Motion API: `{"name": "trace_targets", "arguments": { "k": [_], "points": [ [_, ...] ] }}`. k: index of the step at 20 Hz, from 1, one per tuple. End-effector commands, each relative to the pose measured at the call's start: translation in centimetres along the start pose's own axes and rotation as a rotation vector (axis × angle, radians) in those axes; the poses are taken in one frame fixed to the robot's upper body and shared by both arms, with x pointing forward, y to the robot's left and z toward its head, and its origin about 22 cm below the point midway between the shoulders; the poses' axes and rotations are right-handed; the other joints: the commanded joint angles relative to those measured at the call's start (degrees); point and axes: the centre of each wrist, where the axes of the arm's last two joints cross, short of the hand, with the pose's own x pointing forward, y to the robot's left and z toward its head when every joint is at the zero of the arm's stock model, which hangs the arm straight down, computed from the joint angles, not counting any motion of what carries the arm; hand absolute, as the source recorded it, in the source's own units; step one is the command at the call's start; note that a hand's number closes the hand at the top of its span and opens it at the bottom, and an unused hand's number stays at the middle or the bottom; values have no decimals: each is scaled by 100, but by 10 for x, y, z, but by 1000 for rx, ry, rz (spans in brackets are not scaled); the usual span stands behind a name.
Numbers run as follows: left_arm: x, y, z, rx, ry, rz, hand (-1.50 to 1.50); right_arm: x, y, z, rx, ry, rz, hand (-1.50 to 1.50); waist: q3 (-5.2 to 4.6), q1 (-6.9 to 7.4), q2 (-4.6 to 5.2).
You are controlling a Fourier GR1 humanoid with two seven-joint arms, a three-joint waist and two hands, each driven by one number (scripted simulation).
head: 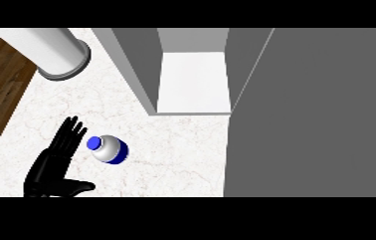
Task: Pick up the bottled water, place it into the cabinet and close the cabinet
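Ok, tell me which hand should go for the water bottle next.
Left. The left hand is open right beside the bottled water on the counter, fingers alongside it. The right hand is out of view.

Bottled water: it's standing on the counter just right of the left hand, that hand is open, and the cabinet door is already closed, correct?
Not quite: the cabinet is open, not closed; the head view shows its white shelf, with the grey door swung out at the right. The rest holds: the bottled water stands on the counter just right of the open left hand.
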Motion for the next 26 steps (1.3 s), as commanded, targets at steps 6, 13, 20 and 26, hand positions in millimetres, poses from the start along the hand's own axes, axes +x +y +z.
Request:
{"name": "trace_targets", "arguments": {
  "k": [6, 13, 20, 26],
  "points": [
    [-31, 8, -16, -6, 63, 103, -150, -4, -10, 8, 5, 1, 4, -150, 3, 15, -4],
    [-62, 4, -28, -30, 44, 98, -150, 5, -17, 11, 15, 11, 22, -150, -3, -22, 11],
    [-67, 4, -36, -38, 64, 127, -150, -12, -1, 3, 18, 14, 9, -150, -3, -17, 10],
    [-82, 1, -22, -30, 40, 205, -150, -4, -11, 7, 19, 19, -11, -150, -18, -97, 45]
  ]
}}
